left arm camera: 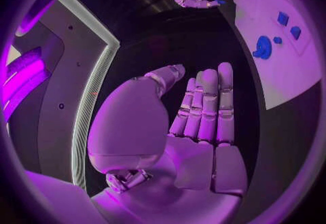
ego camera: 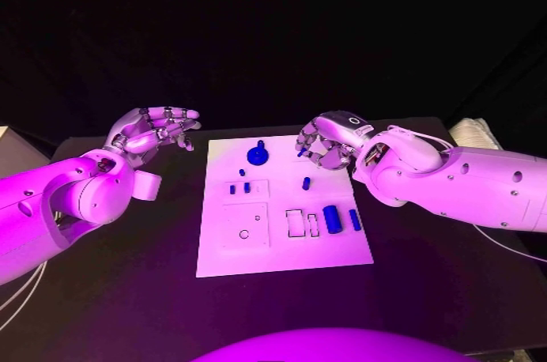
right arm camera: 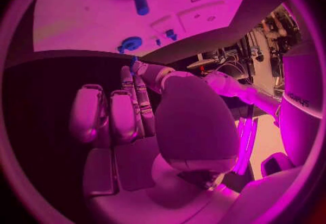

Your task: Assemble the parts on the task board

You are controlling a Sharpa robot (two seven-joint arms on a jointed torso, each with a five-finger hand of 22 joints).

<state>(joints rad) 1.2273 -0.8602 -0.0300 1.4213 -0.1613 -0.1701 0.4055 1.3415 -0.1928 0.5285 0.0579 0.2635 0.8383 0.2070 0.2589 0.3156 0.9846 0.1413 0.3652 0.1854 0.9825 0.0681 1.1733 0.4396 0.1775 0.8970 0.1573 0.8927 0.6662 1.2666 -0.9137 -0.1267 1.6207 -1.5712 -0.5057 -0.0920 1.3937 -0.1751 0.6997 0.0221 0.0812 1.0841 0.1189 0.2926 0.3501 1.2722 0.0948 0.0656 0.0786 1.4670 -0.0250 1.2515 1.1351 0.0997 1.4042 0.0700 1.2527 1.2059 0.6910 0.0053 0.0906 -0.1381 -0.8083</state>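
The task board (ego camera: 285, 243) lies flat in the middle of the tabletop (ego camera: 114, 299), and the right hand (ego camera: 325, 143) hangs over its far right corner, much nearer the parts than the left hand (ego camera: 154, 129), which is raised off the board's far left corner, over bare tabletop. A thin blue peg (ego camera: 301, 150) shows at the right hand's fingers (ego camera: 310, 152); it appears pinched between the fingertips, its long axis tilted and its lower end pointing down toward the board, though the curled fingers cover most of it and the hold itself cannot be made out for certain. Just beside that hand, toward the board's middle, lies a round blue gear (ego camera: 258, 153); nearer the robot along the board sit two small blue pegs (ego camera: 239, 188) in a marked square, a short blue cylinder (ego camera: 307, 183), and a larger blue block (ego camera: 332, 219) beside outlined slots. The next move seems to depend on which hole lies below the peg's tip, and the right wrist view hides that behind the palm. The left hand holds nothing, its fingers (left arm camera: 204, 104) lying straight and close together in the left wrist view.
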